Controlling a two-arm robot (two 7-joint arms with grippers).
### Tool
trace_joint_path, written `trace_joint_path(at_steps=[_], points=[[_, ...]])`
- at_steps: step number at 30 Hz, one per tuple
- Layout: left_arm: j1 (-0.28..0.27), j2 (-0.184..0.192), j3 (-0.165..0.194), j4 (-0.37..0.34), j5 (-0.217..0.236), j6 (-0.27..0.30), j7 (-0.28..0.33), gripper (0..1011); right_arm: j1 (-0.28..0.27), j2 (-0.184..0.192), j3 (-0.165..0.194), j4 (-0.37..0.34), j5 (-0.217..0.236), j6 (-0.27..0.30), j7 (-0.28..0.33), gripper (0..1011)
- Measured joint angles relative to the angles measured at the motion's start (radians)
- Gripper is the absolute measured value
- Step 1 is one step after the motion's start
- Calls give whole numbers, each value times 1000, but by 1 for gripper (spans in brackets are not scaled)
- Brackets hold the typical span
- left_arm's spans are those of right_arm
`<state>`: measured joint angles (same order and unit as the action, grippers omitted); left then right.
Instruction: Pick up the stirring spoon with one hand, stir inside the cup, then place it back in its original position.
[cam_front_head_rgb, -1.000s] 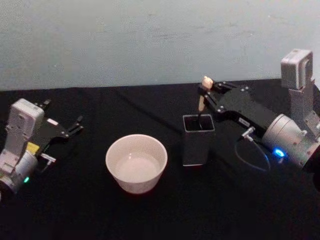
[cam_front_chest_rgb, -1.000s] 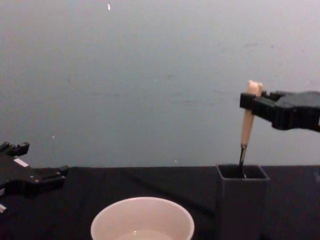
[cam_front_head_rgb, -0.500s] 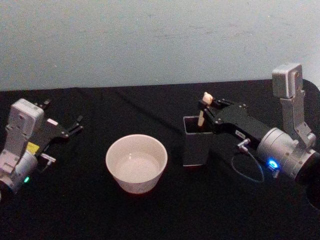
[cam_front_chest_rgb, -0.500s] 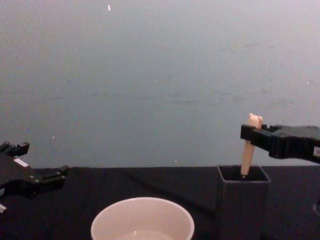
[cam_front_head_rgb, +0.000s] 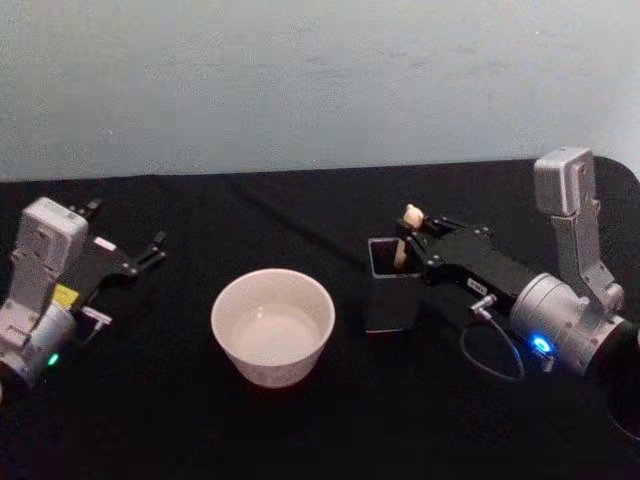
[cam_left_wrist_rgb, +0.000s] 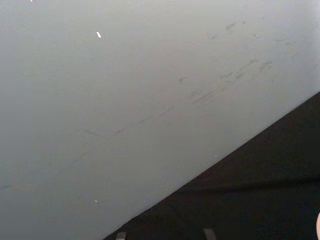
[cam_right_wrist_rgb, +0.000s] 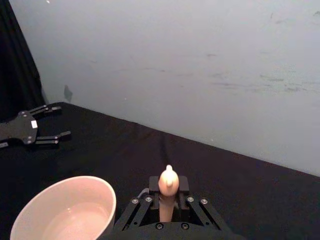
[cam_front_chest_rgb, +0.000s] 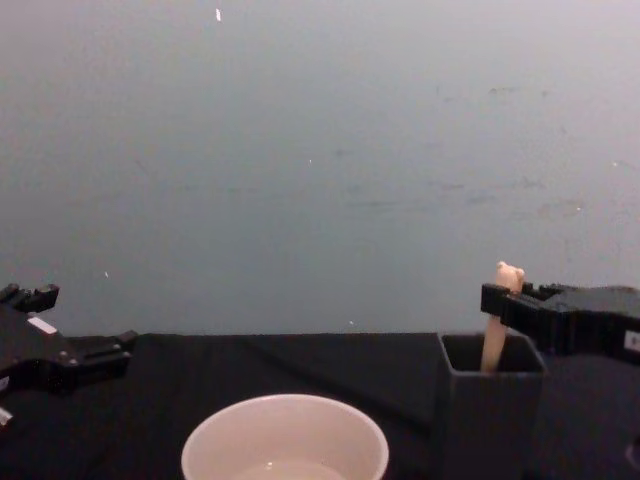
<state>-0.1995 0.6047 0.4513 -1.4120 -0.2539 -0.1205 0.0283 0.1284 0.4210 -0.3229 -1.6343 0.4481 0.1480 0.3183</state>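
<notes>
At the left edge of the head view we see the left pincer (cam_front_head_rgb: 150, 250) resting low over the black-draped bench (cam_front_head_rgb: 150, 400), its thin dark fingers spread apart and holding nothing — it sits well apart from everything else. In the chest view it shows at the lower left (cam_front_chest_rgb: 95, 352), and the right wrist view catches it far off at the left edge (cam_right_wrist_rgb: 47, 122).

Moving toward the centre, we find the wide round cream-white cup (cam_front_head_rgb: 272, 325) standing on the bench, its pale inside open to view; it fills the lower middle of the chest view (cam_front_chest_rgb: 285, 440).

Just right of the cup stands the tall dark grey square-mouthed holder (cam_front_head_rgb: 392, 285), near it but not touching. The slim spoon with the beige handle and small bear head (cam_front_head_rgb: 408, 228) stands in the holder's mouth, tilted slightly, its lower part hidden inside. The right pincer (cam_front_head_rgb: 418, 232) comes in from the right and is clamped on the handle just below the bear head — the chest view shows this at the right (cam_front_chest_rgb: 500, 300).
</notes>
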Motion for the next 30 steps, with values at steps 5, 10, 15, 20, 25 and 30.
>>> trace_joint_path(at_steps=[5,10,15,20,25,30], points=[[0,0,0,0,0,0,0,1001,0,-4,-2,7,-9,-2,-2,211],[0,0,0,0,0,0,0,1001,0,-6,-2,12,-17,-2,-3,211],[0,0,0,0,0,0,0,1001,1,-8,-1,14,-29,0,-9,211],[0,0,0,0,0,0,0,1001,1,-8,-1,14,-28,0,-8,211],[0,0,0,0,0,0,0,1001,2,-8,-1,14,-27,0,-7,211],[0,0,0,0,0,0,0,1001,2,-8,-1,14,-26,0,-6,222]])
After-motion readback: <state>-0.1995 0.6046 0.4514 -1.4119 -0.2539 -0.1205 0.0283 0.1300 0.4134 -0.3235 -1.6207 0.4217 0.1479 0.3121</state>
